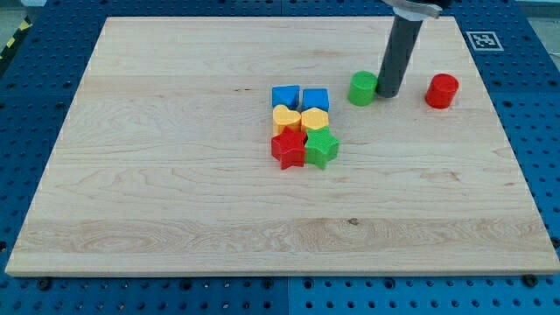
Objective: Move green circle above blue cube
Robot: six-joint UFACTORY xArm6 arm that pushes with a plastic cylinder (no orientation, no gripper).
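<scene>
The green circle (361,88) sits on the wooden board, right of the centre cluster. My tip (388,94) stands just to its right, touching or nearly touching its side. Two blue blocks lie left of it: a blue cube (315,99) and another blue block (285,96) to that one's left. The green circle is about level with the blue cube, to its right, with a small gap between them.
Below the blue blocks lie a yellow heart and a yellow hexagon, then a red star (288,149) and a green star (321,149). A red cylinder (442,90) stands right of my tip. The board (175,175) rests on a blue pegboard table.
</scene>
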